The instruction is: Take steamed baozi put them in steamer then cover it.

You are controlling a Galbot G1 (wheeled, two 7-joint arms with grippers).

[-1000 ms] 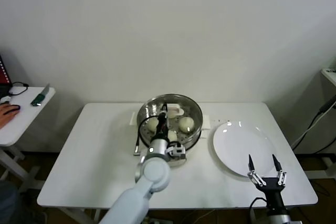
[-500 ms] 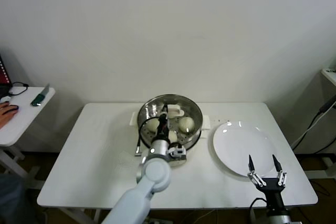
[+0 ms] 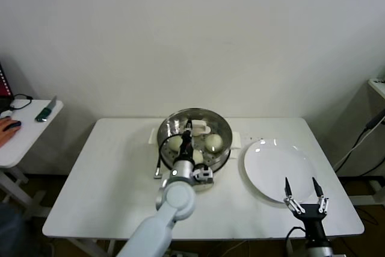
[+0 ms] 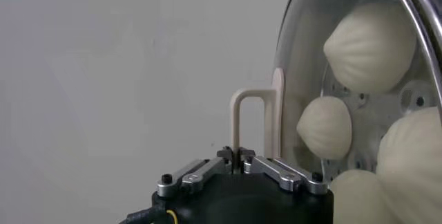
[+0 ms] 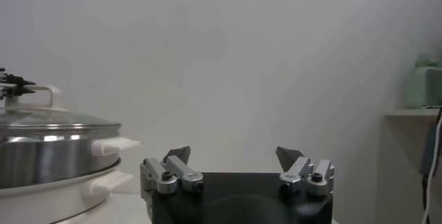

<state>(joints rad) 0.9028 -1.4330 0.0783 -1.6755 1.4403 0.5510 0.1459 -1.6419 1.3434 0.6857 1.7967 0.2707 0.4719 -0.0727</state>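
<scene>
The steamer [image 3: 224, 126] stands at the back middle of the table on its white pot base [image 5: 69, 191]. The glass cover [image 4: 297, 73] lies on the steamer, rim to rim in the right wrist view. Several cream-white baozi [image 4: 369, 45] show through the glass, as in the head view [image 3: 214, 142]. My left gripper [image 4: 237, 157] is shut on the cover's cream handle [image 4: 250, 118], above the steamer's middle [image 3: 187, 126]. Over the table's front right corner my right gripper [image 3: 305, 185] is open and holds nothing [image 5: 233, 153].
A white plate [image 3: 278, 170] with nothing on it lies to the right of the steamer, just behind the right gripper. A dark cable [image 3: 159, 161] runs down the pot's left side. A side table [image 3: 24, 130] with a green-handled knife stands far left.
</scene>
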